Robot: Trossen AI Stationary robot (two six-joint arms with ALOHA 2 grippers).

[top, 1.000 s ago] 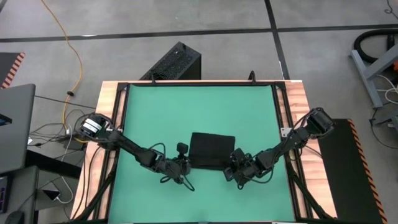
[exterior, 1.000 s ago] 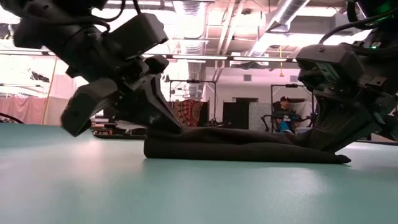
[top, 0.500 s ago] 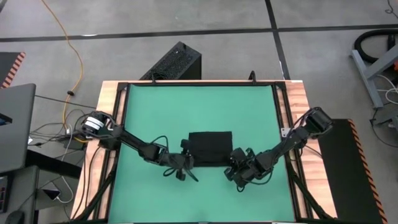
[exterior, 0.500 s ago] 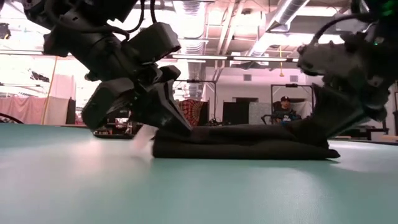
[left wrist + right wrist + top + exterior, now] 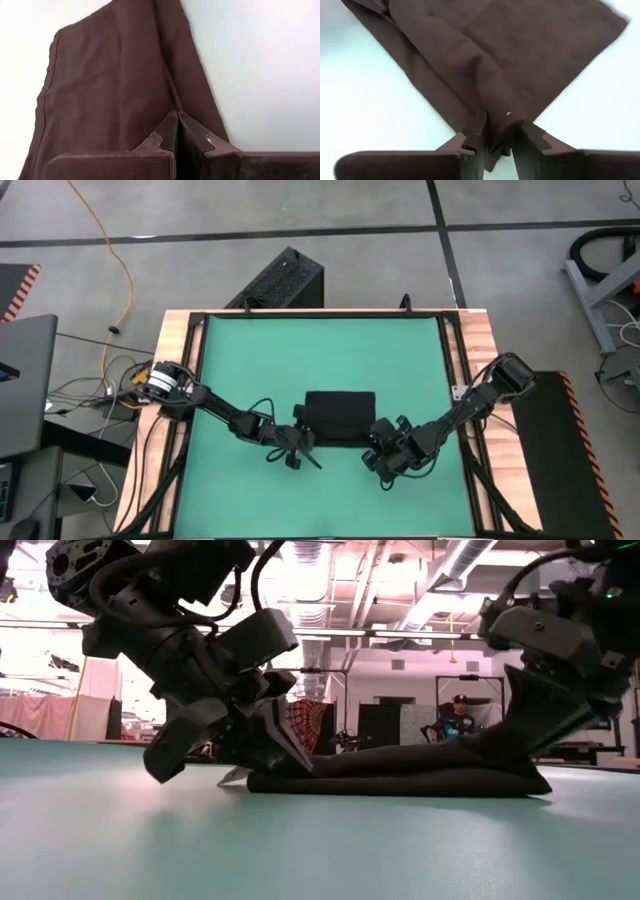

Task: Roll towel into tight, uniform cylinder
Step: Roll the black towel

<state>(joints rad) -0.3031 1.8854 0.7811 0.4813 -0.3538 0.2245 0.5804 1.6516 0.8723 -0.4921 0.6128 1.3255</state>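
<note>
The black towel (image 5: pixel 340 418) lies folded into a flat rectangle on the green mat (image 5: pixel 320 350), near the middle of the table. It also shows in the low view (image 5: pixel 400 775). My left gripper (image 5: pixel 300 442) is shut at its near left corner, and my right gripper (image 5: pixel 381 442) is partly open at its near right corner. A small pale flap (image 5: pixel 234 777), perhaps the tag, shows at the towel's left end under my left gripper. My left gripper pinches the towel's near edge at its left corner (image 5: pixel 172 107) between the two fingertips. The fingers slant down from the table's near left. One layer or several, I cannot tell. The towel lies flat on the mat. My right gripper has a raised ridge of cloth at the towel's near right corner (image 5: pixel 495 107) between its two fingers. The fingers slant down from the table's near right. The cloth rises to the fingers (image 5: pixel 500 740), and the rest lies on the mat.
A black ribbed box (image 5: pixel 280 280) stands on the floor beyond the table's far edge. The wooden table frame (image 5: pixel 180 380) borders the mat. Bare green mat spreads over the far half of the table. A laptop (image 5: pixel 25 380) and cables sit at the left.
My left gripper has gone toward the table's right edge, up to the towel's left corner, and has tipped steeper. The towel's two ends have drawn inward a little. Its flat tail at the right end has been gathered up into my right gripper.
</note>
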